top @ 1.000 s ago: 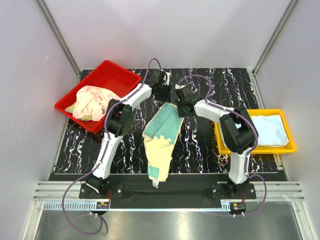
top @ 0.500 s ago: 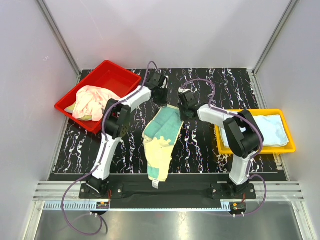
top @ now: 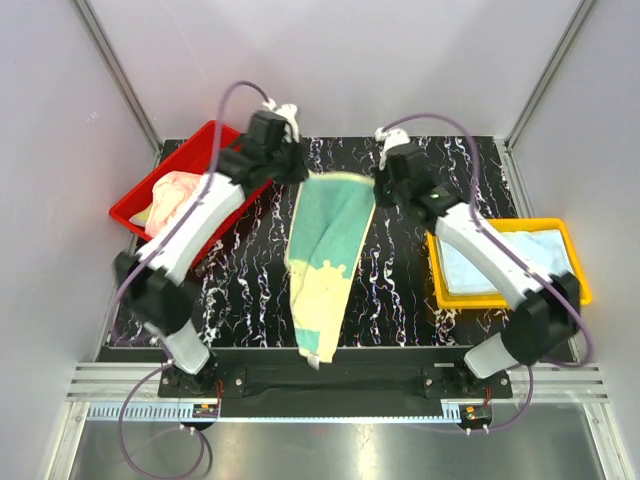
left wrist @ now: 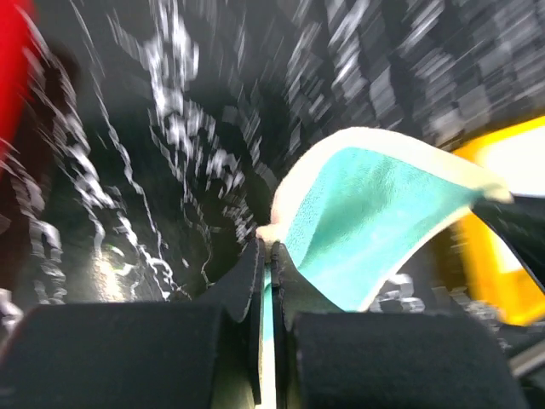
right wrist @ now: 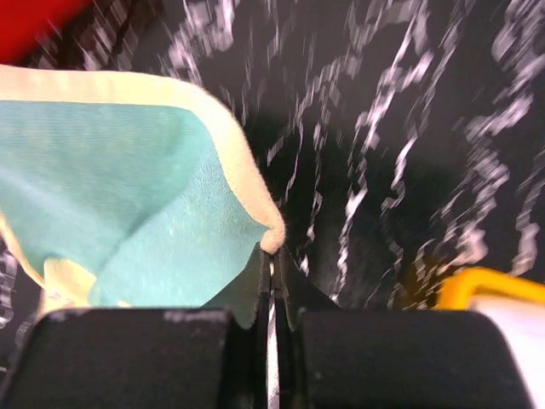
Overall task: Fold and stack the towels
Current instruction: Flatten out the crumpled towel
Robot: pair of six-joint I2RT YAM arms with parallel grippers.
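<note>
We've got the teal-and-yellow towel (top: 322,250) stretched long down the middle of the black table (top: 415,295), teal half far, yellow half near. Left gripper (top: 299,173) and right gripper (top: 378,184) are each clamped on a far corner.

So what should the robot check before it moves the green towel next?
1. Left hand pinching a towel corner: ok.
2. Right hand pinching the other far corner: ok.
3. Far edge stretched between the hands: ok.
4. Near end spread flat: not ok, it is narrow and looks folded over.
5. Blue towel lying flat in the yellow tray: ok.
</note>
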